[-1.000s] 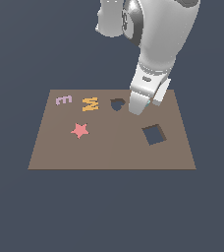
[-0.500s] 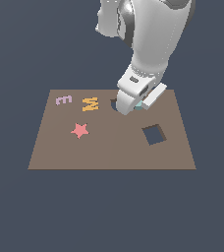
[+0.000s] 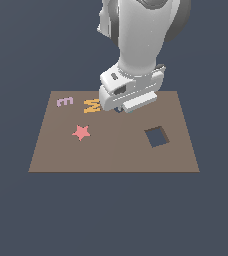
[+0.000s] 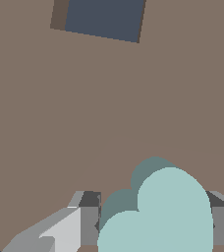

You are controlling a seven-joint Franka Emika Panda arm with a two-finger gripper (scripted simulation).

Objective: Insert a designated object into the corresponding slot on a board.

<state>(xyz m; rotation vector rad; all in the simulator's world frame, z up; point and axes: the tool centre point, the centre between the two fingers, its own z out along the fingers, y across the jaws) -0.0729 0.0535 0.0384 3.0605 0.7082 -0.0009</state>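
The gripper [image 4: 155,221] held the pale teal heart block [image 4: 160,216] clamped between its fingers [image 4: 89,224] — low over the board [image 3: 113,150], beside the orange M [image 3: 91,105]; the heart slot lay hidden beneath.

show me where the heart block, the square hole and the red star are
Heart block [image 4: 168,211], wrist view, on its pale teal top face.
Square hole [image 3: 157,137], exterior view, in the dark opening.
Red star [image 3: 81,132], exterior view, at its centre.

On my exterior feed I see a red star [image 3: 81,132], an orange M [image 3: 91,105] and a pale lilac E [image 3: 64,101] lying flat toward the exterior view's left, with a square hole [image 3: 157,137] well apart on the right.
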